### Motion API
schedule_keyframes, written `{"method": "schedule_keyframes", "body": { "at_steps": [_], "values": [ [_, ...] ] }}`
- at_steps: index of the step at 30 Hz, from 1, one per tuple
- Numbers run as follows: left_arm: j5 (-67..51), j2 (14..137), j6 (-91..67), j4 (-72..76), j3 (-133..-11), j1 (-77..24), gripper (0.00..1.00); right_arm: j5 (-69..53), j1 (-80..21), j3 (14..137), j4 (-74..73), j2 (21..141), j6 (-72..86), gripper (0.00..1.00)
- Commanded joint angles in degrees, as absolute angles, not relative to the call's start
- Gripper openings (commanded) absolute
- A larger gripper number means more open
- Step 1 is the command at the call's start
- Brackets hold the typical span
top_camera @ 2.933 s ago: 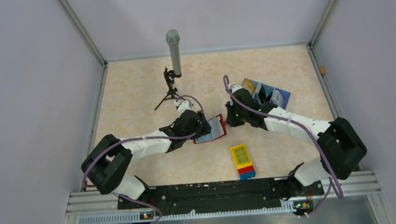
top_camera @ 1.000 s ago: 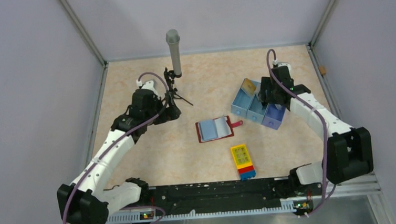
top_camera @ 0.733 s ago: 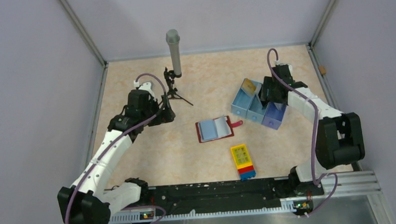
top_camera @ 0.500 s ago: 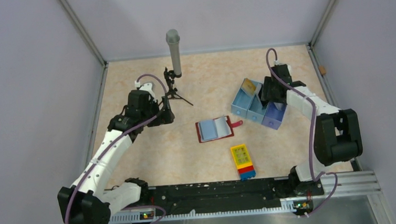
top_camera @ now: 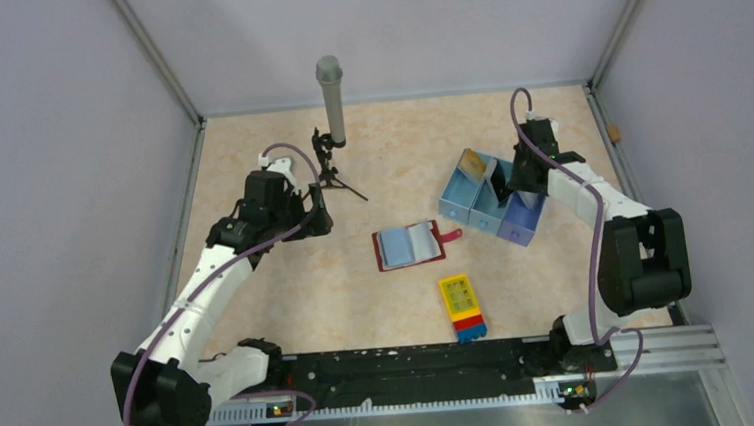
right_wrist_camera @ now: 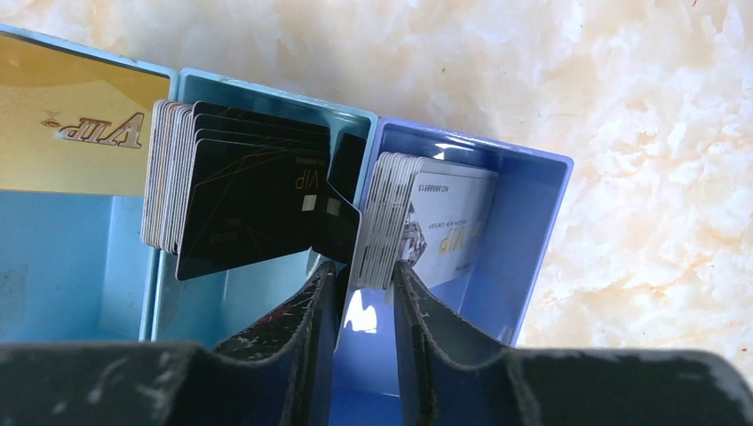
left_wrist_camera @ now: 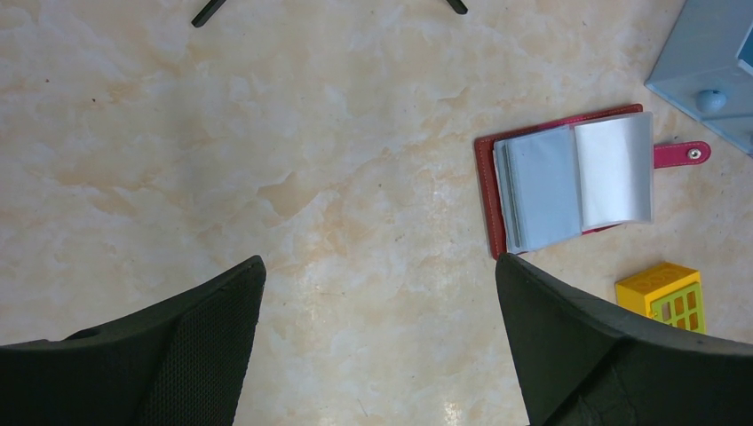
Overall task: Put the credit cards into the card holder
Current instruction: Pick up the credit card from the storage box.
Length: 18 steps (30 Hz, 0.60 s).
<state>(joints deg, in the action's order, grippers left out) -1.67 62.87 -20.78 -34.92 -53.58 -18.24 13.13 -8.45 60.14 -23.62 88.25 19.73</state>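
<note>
The left arm [top_camera: 219,272] reached far out over the left half of the table [top_camera: 278,290], its wrist near the feet of the small tripod [top_camera: 328,173] that bore a grey microphone [top_camera: 329,84]; its jaws stood wide apart over bare table, holding nothing. The right arm [top_camera: 580,187] was folded back steeply, its wrist dipped into the light-blue three-compartment tray [top_camera: 453,204] at the far right. Its jaws were drawn to a narrow gap about the divider between the middle and right compartments, their tips at the lower edges of the cards; whether they pinched a card could not be told. The card holder [left_wrist_camera: 568,186] lay open and flat mid-table, just left of the tray and apart from both arms, its long axis running left to right and its red tab [left_wrist_camera: 682,154] pointing toward the tray. In the tray the cards stood on edge: a gold card [right_wrist_camera: 80,133] in the left compartment, cut off by the frame edge, dark cards [right_wrist_camera: 249,195] packed in the middle with one leaning at the divider, and pale cards [right_wrist_camera: 444,222] in the right. A yellow, red and blue block [top_camera: 463,307] lay nearer the bases.
</note>
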Motion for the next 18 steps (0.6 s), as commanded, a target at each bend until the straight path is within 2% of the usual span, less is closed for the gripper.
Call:
{"method": "schedule_keyframes", "body": {
  "at_steps": [1,4,9,15,18],
  "values": [
    [-1.75,62.48,-19.95,-34.46,-54.82,-17.93,0.99,10.21,-8.29,62.80,-22.18,87.19,21.24,0.23],
    [-1.90,62.47,-20.00,-34.39,-54.69,-17.93,0.99,10.02,-8.37,63.53,-22.71,87.19,21.64,0.22],
    [-2.37,62.47,-20.04,-34.37,-54.73,-17.92,0.99,10.72,-8.41,64.07,-23.73,86.75,21.54,0.25],
    [-2.42,62.15,-20.04,-34.39,-54.54,-17.87,0.99,10.51,-8.68,64.03,-24.17,87.45,21.46,0.17],
    [-2.46,62.05,-20.04,-34.36,-54.51,-17.85,0.99,12.75,-9.35,65.13,-26.21,87.08,21.13,0.21]
  ]
}}
